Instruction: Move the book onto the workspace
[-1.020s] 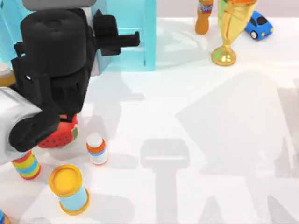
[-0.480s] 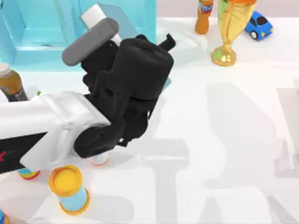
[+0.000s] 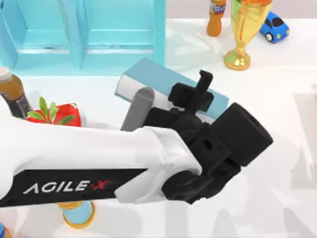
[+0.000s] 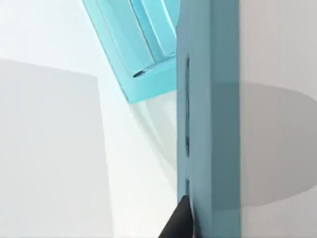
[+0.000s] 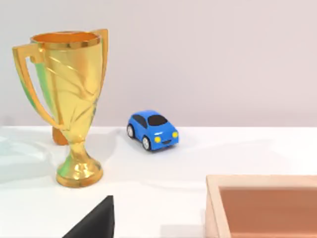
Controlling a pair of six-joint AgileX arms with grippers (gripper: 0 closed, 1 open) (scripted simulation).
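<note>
Left tool (image 3: 204,88) clenched on book (image 3: 148,74) over workspace (image 3: 267,114), just beside shelf unit (image 3: 119,39).

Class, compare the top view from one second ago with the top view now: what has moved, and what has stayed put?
The left arm's end effector swung from the shelf unit toward the table's middle, bringing the book out of the shelf over the workspace. The trophy, blue toy car and orange bottle stayed where they were.
</note>
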